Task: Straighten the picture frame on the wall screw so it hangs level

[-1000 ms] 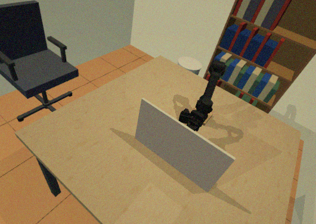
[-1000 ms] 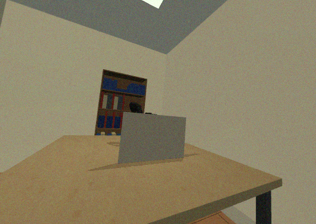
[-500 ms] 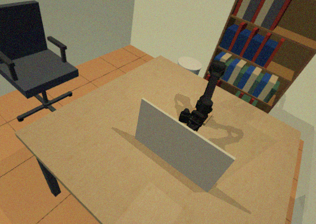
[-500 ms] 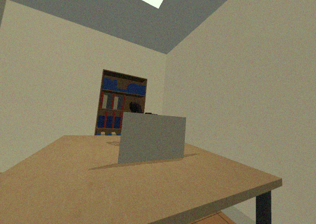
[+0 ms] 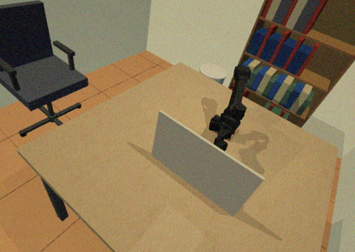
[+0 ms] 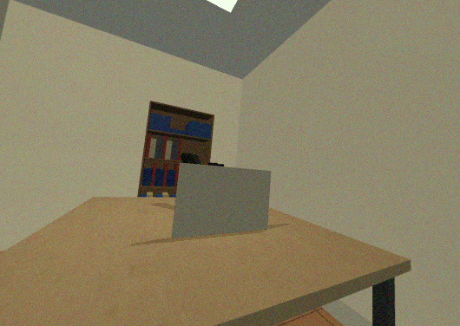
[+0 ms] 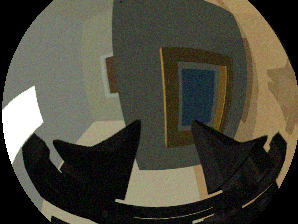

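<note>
The picture frame (image 7: 171, 90), gold-brown with a blue picture, hangs on the grey upright panel (image 7: 137, 30) (image 5: 201, 163) (image 6: 221, 202). The wrist view is turned sideways, with the ceiling at its left and the table at its right. The lens bends the lines, so I cannot tell how level the frame hangs. My gripper (image 7: 167, 124) is open and empty. Its fingertips appear apart, either side of the frame's upper border, toward one end. No contact can be made out. The top and exterior views show only the panel's back, hiding the frame. The screw and notched strip are not visible.
The black arm (image 5: 237, 92) stands on the wooden table (image 5: 100, 126) (image 6: 108, 280), behind the panel. A bookshelf (image 5: 311, 55) (image 6: 150, 172) and a white bin (image 5: 213, 71) stand beyond the table. An office chair (image 5: 43, 72) stands beside it. Another small picture (image 7: 111, 75) hangs on a far wall.
</note>
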You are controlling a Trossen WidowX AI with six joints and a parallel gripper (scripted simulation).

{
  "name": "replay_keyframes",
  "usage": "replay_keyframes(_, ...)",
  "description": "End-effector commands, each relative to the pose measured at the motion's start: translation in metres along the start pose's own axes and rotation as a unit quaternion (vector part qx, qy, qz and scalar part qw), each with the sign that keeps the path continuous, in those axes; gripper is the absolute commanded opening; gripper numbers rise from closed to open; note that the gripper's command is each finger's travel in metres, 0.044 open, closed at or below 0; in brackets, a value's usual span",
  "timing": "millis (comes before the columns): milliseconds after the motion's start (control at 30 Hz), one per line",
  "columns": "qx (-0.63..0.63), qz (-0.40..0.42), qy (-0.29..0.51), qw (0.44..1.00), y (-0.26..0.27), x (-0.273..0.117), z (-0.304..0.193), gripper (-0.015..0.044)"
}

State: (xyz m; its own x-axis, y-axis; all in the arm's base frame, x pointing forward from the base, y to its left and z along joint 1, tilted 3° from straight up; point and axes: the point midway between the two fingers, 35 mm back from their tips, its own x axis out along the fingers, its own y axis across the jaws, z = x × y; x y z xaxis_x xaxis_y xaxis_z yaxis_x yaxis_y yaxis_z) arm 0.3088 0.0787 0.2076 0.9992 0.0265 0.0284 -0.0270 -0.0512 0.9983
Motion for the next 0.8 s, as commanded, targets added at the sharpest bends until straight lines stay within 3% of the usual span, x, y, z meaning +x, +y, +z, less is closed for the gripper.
replay_keyframes(0, 0.017, -0.004, -0.002, 1.000, -0.008, -0.025, 0.003, 0.0260)
replay_keyframes(200, 0.022, -0.002, 0.000, 1.000, -0.005, -0.034, 0.000, 0.0260)
replay_keyframes(633, 0.025, -0.009, -0.002, 1.000, 0.029, -0.126, 0.003, 0.0260)
replay_keyframes(767, 0.025, -0.010, -0.003, 1.000, 0.030, -0.135, 0.010, 0.0260)
